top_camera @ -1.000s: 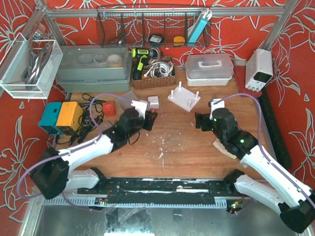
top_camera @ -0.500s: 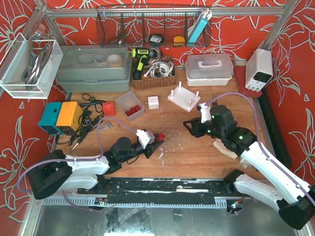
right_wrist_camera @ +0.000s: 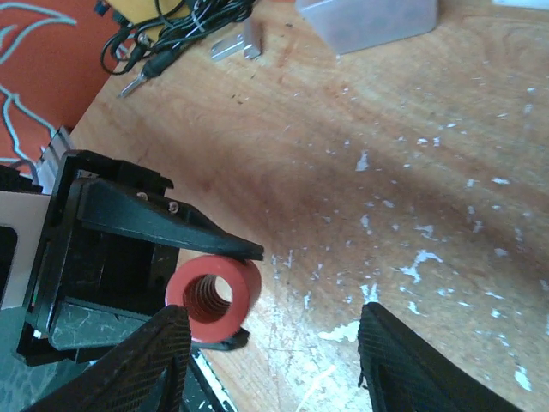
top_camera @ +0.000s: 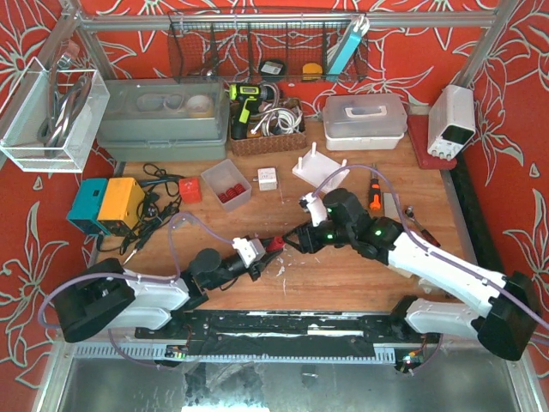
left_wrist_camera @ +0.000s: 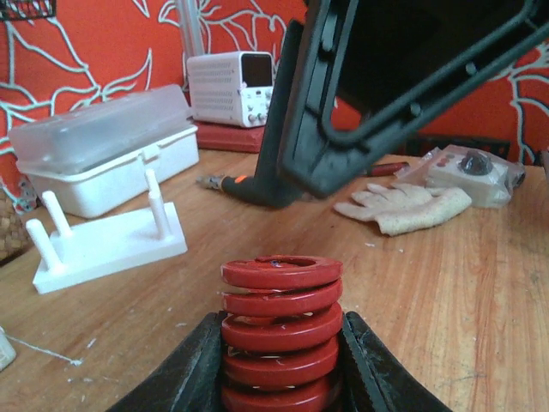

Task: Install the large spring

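The large spring [left_wrist_camera: 281, 330] is a thick red coil, and my left gripper [left_wrist_camera: 283, 365] is shut on its lower turns, holding it well above the table. From above, the large spring [top_camera: 276, 245] is at the middle front of the table in the left gripper [top_camera: 268, 250]. My right gripper [top_camera: 297, 239] points at it from the right. In the right wrist view the right gripper [right_wrist_camera: 270, 343] is open, and the large spring [right_wrist_camera: 213, 296] shows end-on beside its left finger, untouched. The white peg stand [top_camera: 319, 170] sits at the back.
A clear bin of red parts [top_camera: 227, 183] and a small white box [top_camera: 268, 178] lie behind the left arm. A screwdriver [top_camera: 374, 190] and a cloth [left_wrist_camera: 403, 206] lie to the right. Cables [top_camera: 159, 193] and a teal-yellow box [top_camera: 107, 204] are at the left.
My left gripper came back from the clear bin to the middle front, carrying the spring. The right arm swung left and lowered until its open fingers face the spring.
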